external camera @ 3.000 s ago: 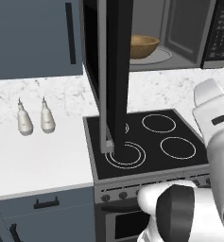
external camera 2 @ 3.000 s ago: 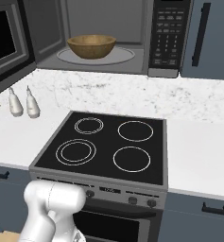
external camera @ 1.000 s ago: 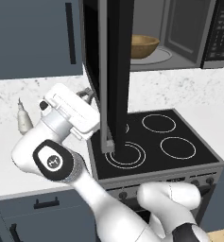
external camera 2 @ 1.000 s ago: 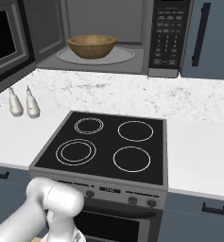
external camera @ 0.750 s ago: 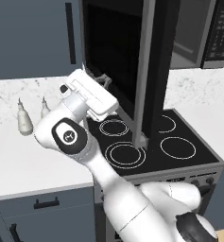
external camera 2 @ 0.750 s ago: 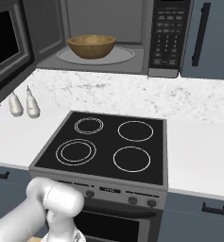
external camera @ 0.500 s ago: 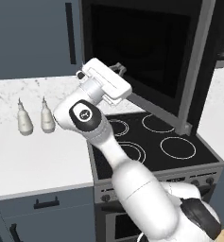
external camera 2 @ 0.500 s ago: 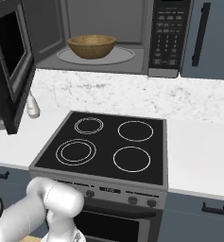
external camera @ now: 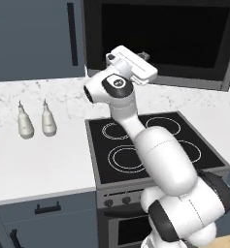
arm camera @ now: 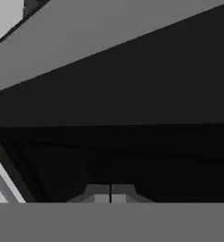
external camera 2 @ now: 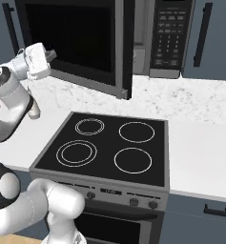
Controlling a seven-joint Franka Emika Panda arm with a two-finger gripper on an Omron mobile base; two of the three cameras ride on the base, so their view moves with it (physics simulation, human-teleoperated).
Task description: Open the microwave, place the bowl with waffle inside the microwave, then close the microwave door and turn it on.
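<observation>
Right base view recorded the microwave [external camera 2: 152,38] mounted above the counter, black with steel-grey trim, its dark keypad panel [external camera 2: 168,33] at the right. The microwave door [external camera 2: 74,40], a wide pane of dark glass in a grey frame, stood partly swung toward shut, its free edge still out from the body with a gap showing beside the keypad. Left base view showed the same door [external camera: 165,41] spanning the upper frame above the black four-ring stovetop [external camera: 150,145], with two small pale bottles [external camera: 36,123] standing close together on the white marbled counter [external camera: 34,164] to the left. My arm rose from the base, bent at the elbow over the stovetop and reached up, so that my white hand lay against the door's outer face near its lower left part. Hand view showed my gripper [arm camera: 110,194] with both dark fingertips pressed together, holding nothing, close against the dark glass.
</observation>
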